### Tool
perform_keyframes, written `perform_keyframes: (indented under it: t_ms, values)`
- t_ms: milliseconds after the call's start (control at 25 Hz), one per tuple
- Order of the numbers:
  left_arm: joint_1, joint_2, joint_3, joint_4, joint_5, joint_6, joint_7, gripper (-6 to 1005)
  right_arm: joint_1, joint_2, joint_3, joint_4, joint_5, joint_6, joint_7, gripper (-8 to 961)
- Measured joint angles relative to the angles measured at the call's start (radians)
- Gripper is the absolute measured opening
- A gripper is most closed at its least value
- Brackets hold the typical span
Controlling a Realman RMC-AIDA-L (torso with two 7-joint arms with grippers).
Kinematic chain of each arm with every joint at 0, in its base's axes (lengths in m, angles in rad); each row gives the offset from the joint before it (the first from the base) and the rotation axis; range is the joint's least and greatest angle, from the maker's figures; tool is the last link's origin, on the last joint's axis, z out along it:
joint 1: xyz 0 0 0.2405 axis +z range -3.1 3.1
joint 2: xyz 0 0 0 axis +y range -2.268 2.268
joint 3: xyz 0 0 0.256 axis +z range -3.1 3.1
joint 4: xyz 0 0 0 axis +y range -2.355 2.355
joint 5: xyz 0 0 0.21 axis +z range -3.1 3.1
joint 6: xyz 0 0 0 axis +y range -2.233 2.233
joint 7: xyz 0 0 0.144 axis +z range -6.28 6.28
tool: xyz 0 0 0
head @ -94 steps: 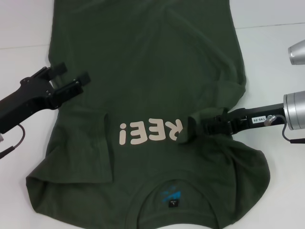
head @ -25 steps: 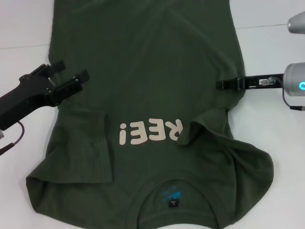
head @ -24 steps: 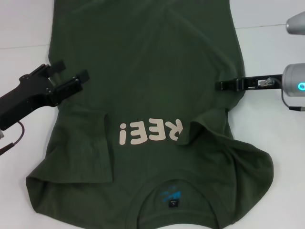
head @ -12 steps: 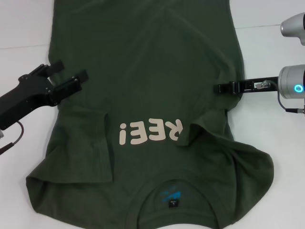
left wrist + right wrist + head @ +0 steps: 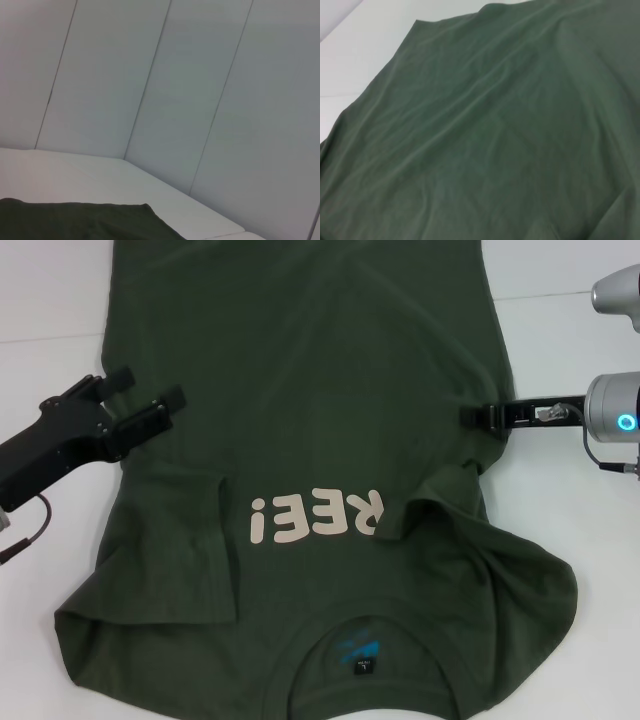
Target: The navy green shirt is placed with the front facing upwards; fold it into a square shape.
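I am reading the navy green shirt (image 5: 310,420), lying flat on the white table (image 5: 50,300), as limp, light cloth best pinched at its side edges, where the left gripper (image 5: 143,402) is hovering open-jawed and the right gripper (image 5: 475,416) looks closed on nothing.

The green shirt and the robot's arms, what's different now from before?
The right end effector let go of the folded sleeve flap beside the letters and pulled back up to the navy green shirt's right edge. The flap stayed folded over the chest. The left end effector stayed open at the left edge, and the shirt otherwise lies the same.
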Motion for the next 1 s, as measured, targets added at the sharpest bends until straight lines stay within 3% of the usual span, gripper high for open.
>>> perform_keyframes:
  t_ms: [320,1000]
  values:
    - [-0.005,0.0,-0.001,0.001,0.0,-0.002,0.0,876,-0.004,0.02,0.001,-0.001,0.054,0.039,-0.061,36]
    - [-0.009,-0.001,-0.001,0.002,0.0,-0.003,0.006,875,-0.007,0.034,-0.008,0.018,0.118,0.085,-0.138,35]
